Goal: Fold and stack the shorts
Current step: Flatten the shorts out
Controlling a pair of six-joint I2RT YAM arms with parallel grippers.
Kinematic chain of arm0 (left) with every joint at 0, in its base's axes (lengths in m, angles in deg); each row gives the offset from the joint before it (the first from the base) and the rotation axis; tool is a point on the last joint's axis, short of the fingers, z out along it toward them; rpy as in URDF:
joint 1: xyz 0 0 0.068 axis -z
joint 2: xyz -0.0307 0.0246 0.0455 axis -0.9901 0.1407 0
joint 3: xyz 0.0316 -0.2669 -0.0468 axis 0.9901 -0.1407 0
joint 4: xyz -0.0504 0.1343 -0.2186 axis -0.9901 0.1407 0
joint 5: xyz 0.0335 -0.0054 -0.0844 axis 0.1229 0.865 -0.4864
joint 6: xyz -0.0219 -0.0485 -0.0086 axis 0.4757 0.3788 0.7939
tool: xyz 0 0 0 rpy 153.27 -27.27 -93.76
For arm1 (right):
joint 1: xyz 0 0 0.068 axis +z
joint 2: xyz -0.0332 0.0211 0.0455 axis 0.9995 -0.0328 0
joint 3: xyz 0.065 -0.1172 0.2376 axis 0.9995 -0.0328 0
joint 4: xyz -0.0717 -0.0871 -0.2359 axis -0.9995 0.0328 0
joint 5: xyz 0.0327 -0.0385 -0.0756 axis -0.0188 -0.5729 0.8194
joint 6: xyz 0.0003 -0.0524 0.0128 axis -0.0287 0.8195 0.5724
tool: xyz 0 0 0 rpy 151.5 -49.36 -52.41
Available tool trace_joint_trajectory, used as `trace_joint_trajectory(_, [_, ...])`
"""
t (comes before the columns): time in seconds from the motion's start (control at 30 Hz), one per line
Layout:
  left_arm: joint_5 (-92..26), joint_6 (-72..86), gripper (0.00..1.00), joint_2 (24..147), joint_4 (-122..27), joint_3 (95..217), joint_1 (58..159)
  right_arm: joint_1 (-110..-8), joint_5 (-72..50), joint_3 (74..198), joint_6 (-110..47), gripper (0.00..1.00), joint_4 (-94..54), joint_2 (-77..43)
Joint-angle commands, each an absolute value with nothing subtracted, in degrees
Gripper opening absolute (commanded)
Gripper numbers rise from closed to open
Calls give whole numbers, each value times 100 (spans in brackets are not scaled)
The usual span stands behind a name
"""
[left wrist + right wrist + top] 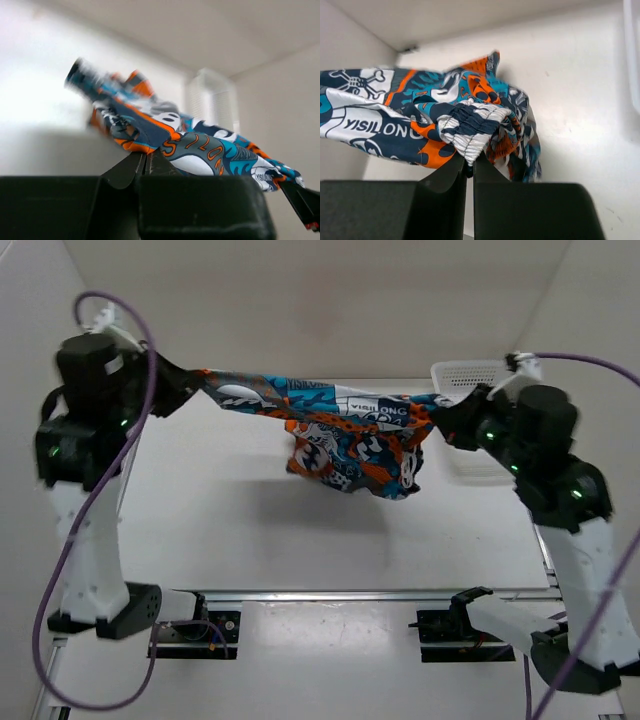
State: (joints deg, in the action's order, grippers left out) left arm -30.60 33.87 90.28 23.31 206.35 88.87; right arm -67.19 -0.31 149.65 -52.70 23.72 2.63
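Observation:
The shorts (340, 435), printed in teal, orange, navy and white, hang stretched in the air between both arms, with a loose bunch sagging below the middle-right. My left gripper (190, 380) is shut on their left end, seen up close in the left wrist view (146, 156) where the cloth (200, 150) runs away from the jaws. My right gripper (440, 425) is shut on their right end. In the right wrist view (470, 162) it pinches the gathered elastic waistband (470, 127).
A white plastic mesh basket (468, 375) sits at the back right behind the right arm; it shows blurred in the left wrist view (212, 102). The white table (240, 540) lies below the hanging cloth, with white walls on three sides.

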Motion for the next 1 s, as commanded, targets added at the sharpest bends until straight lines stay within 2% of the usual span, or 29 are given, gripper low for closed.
trace_joint_trajectory(0.0, [-2522, 3136, 10, 8168, 2328, 21400, 8657, -6817, 376, 15919, -4604, 1, 3521, 913])
trace_joint_trajectory(0.27, [-1872, 3005, 10, 7630, 2414, 22936, 8657, -6817, -28, 17600, -4216, 1, 4180, 1249])
trace_joint_trajectory(0.47, [-1450, 2881, 10, 7691, 2284, 23011, 8657, -6817, -12, 18120, -4269, 1, 4409, 942])
trace_joint_trajectory(0.6, [-1396, 2820, 10, 8104, 2178, 22572, 8657, -6817, 419, 17700, -4269, 1, 4174, 581])
trace_joint_trajectory(0.8, [-1599, 2661, 10, 9000, 1502, 21289, 8657, -6817, 622, 15855, -4216, 1, 3198, -218])
trace_joint_trajectory(0.97, [-1836, 2556, 10, 10131, 1176, 20576, 8217, -6983, 412, 15167, -4216, 1, 2171, -1693])
